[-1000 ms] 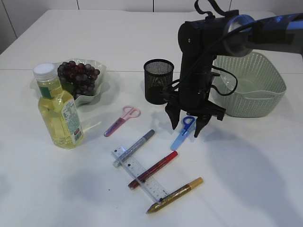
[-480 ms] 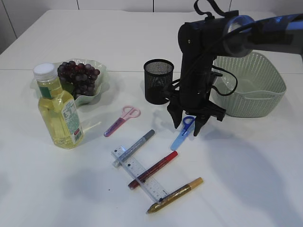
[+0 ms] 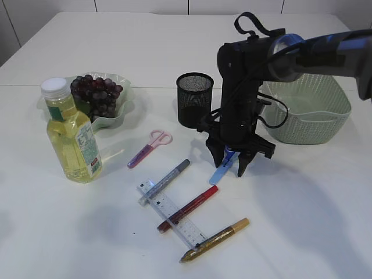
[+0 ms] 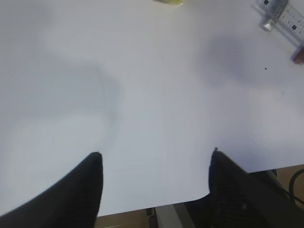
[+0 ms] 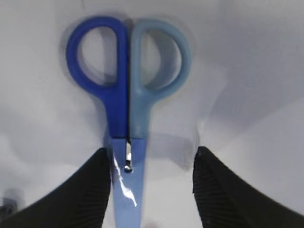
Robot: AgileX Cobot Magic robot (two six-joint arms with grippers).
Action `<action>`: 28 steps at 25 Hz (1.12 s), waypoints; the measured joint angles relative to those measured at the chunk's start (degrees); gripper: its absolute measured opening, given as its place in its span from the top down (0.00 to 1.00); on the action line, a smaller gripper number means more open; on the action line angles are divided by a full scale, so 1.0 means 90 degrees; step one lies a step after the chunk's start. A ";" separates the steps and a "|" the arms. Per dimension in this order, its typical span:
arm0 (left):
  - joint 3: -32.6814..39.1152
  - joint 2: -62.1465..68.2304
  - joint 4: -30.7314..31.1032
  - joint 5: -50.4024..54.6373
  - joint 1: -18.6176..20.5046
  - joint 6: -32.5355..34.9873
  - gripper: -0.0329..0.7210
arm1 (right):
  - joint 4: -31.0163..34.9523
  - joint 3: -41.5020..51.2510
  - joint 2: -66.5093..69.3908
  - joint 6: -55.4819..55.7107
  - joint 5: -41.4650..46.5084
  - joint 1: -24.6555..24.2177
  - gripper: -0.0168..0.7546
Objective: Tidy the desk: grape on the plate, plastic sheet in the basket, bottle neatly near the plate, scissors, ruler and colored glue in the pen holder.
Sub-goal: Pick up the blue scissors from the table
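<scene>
Between the spread fingers (image 5: 80, 190) of the right gripper (image 3: 231, 164) lie the blue plastic-handled scissors (image 5: 127, 128), flat on the white table (image 3: 302, 203); the left finger edge touches or nearly touches the pale blue blade sheath, the right finger stands apart. Nothing pinched. Behind the fingers: black mesh pen holder (image 3: 194, 99); to their right, pale green woven basket (image 3: 314, 110). Left of the fingers: pink scissors (image 3: 150, 147), clear ruler (image 3: 172, 213), silver, red and gold glue pens. Left gripper (image 4: 154, 190) hangs over bare table, fingers spread, ruler end (image 4: 280, 16) well beyond them.
</scene>
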 joint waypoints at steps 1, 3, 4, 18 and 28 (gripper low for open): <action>0.0000 0.0000 0.0000 0.0003 0.0000 0.0000 0.29 | 0.0064 0.0000 0.0057 0.0000 -0.0014 0.0000 0.41; 0.0000 0.0000 0.0000 -0.0002 0.0000 0.0000 0.29 | 0.0161 -0.0013 0.0080 0.0000 -0.0050 0.0000 0.41; 0.0000 0.0000 0.0000 -0.0002 0.0000 0.0000 0.29 | 0.0189 -0.0027 0.0094 0.0000 -0.0064 0.0000 0.41; 0.0000 0.0026 0.0012 -0.0002 0.0000 0.0000 0.29 | -0.0044 -0.0054 0.0105 0.0023 -0.0123 0.0000 0.56; 0.0000 0.0035 0.0022 -0.0012 0.0000 0.0000 0.29 | -0.0044 -0.0068 0.0118 0.0063 -0.0187 0.0000 0.69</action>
